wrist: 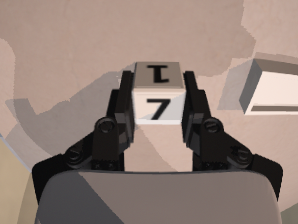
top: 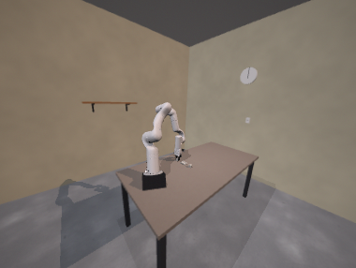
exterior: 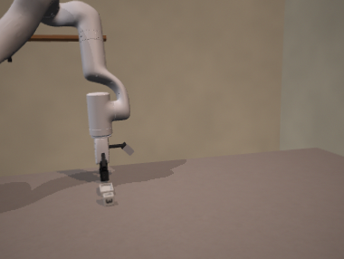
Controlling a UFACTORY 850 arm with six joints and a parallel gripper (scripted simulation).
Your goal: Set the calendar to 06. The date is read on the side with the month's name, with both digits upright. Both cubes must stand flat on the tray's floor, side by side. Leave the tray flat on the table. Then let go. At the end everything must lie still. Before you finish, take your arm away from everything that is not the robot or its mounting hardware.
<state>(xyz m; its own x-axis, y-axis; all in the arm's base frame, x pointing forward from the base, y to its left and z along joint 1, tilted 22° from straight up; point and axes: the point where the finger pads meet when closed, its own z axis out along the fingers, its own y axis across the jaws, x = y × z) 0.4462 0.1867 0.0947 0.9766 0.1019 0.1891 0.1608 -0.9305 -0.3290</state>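
My gripper [wrist: 158,86] [exterior: 105,181] [top: 178,158] is shut on a white date cube [wrist: 158,106]. It holds the cube just above the table. In the wrist view the cube's near face shows a 7 and the face beyond it shows a 1 upside down. The pale calendar tray [wrist: 266,86] [exterior: 109,199] [top: 185,163] lies on the table close beside the held cube, at the right in the wrist view. I cannot make out the second cube.
The brown table [top: 206,173] [exterior: 226,208] stretches wide to the right of the gripper. The arm's black base [top: 154,181] stands near the table's left corner. Walls, a shelf [top: 110,103] and a clock [top: 248,75] are far off.
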